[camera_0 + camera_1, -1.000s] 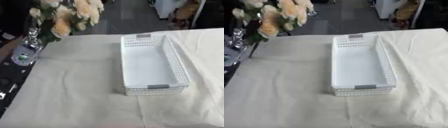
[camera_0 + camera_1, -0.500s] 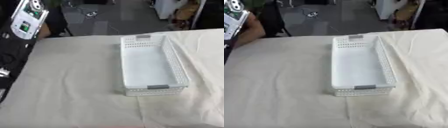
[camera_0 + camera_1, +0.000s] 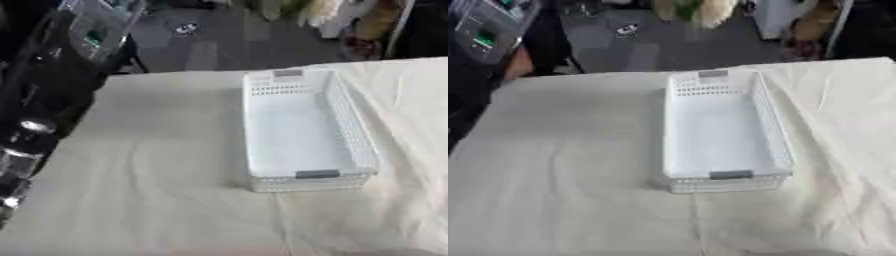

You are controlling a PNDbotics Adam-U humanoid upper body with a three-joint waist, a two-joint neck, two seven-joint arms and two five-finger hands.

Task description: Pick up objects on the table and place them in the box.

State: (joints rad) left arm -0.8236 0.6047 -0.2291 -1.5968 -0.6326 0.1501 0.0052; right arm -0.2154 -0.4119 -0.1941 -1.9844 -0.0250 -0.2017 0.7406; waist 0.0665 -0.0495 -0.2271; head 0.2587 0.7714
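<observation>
A white slotted box (image 3: 719, 135) with grey handles lies lengthwise on the cream cloth, right of centre, and nothing lies in it. My left arm (image 3: 39, 107), black with silver joints, rises along the left edge. Its grey end with a green mark (image 3: 96, 27) is lifted to the top left corner, above the table's far left corner. How that hand stands is hidden at the picture's edge. Pale yellow flowers (image 3: 697, 10) show at the top edge, beyond the table; what holds them I cannot tell. My right hand shows in no view.
The cream cloth (image 3: 562, 170) covers the table, with creases at the right and near the front. Beyond the far edge is dark floor with a small object (image 3: 184, 28) on it, and white and orange things (image 3: 798, 30) stand at the upper right.
The flowers have left the table's far left corner and now show at the top edge, further right. My left arm has risen from the left edge to the top left corner.
</observation>
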